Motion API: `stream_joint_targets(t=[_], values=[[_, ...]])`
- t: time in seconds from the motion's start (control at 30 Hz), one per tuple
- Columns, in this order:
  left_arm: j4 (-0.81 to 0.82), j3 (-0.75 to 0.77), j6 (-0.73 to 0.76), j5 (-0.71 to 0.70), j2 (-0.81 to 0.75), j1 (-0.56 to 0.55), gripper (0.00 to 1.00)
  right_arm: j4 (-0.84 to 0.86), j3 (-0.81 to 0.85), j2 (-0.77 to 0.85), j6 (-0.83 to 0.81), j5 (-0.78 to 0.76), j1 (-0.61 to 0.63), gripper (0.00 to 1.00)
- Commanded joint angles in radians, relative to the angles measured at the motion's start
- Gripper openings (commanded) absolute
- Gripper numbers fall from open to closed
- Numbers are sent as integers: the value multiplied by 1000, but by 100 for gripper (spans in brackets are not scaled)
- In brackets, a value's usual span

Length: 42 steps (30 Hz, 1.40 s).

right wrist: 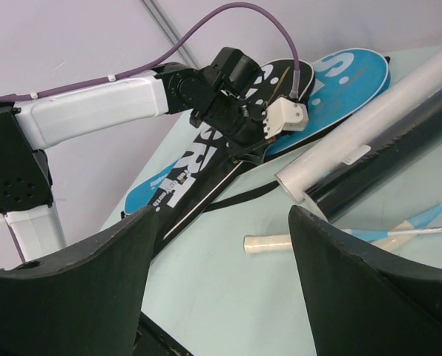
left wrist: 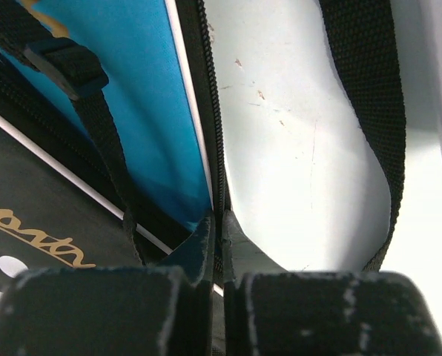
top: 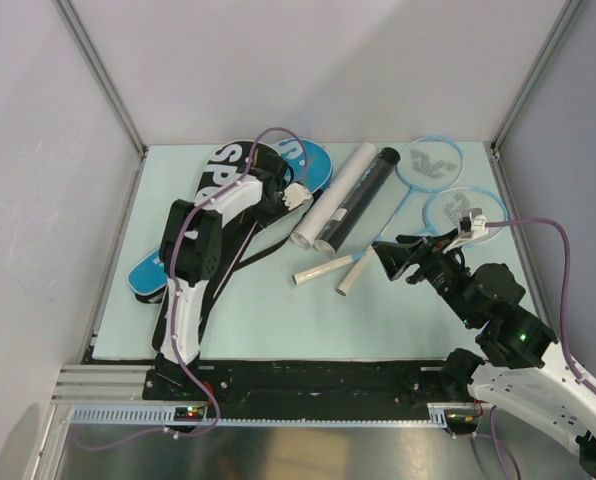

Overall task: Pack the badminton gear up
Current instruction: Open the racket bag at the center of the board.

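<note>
A black "SPORT" cover and a blue cover lie overlapped at the back left. My left gripper sits where they meet. In the left wrist view it is shut on the zip edge of the blue cover. A white tube and a black tube lie side by side mid-table. Two rackets have their heads at the back right and their handles pointing left. My right gripper hovers open by the handles with nothing between its fingers.
A black strap from the cover curls over the pale mat. The right wrist view shows the left arm, the white tube, the black tube and a handle end. Grey walls close in the mat.
</note>
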<state>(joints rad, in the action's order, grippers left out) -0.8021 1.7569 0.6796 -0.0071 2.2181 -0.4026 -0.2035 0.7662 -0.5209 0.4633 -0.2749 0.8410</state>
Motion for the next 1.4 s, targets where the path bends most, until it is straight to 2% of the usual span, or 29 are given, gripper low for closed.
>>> stream_joint_targets(t=[0.0, 0.27, 0.4, 0.5, 0.63, 0.77, 0.93, 1.13, 1.37], values=[[37, 13, 0, -96, 2, 26, 1, 40, 6, -6, 39, 12, -2, 77], [39, 81, -171, 40, -175, 32, 0, 23, 6, -150, 127, -1, -2, 75], [44, 138, -290, -21, -222, 38, 0, 64, 6, -242, 182, 19, 1, 73], [49, 162, -338, -35, -256, 53, 0, 128, 6, -303, 216, 14, 2, 73], [66, 174, -414, 19, -317, 81, 0, 257, 7, -407, 264, -20, -9, 72], [82, 192, -511, 79, -356, 125, 0, 329, 39, -511, 322, 19, -35, 71], [84, 207, -643, 190, -398, 200, 0, 347, 57, -556, 330, 19, -30, 71], [92, 182, -744, 334, -442, 204, 0, 402, 70, -611, 353, 7, -42, 71], [118, 197, -804, 290, -509, 201, 0, 453, 104, -666, 322, 68, -45, 71]])
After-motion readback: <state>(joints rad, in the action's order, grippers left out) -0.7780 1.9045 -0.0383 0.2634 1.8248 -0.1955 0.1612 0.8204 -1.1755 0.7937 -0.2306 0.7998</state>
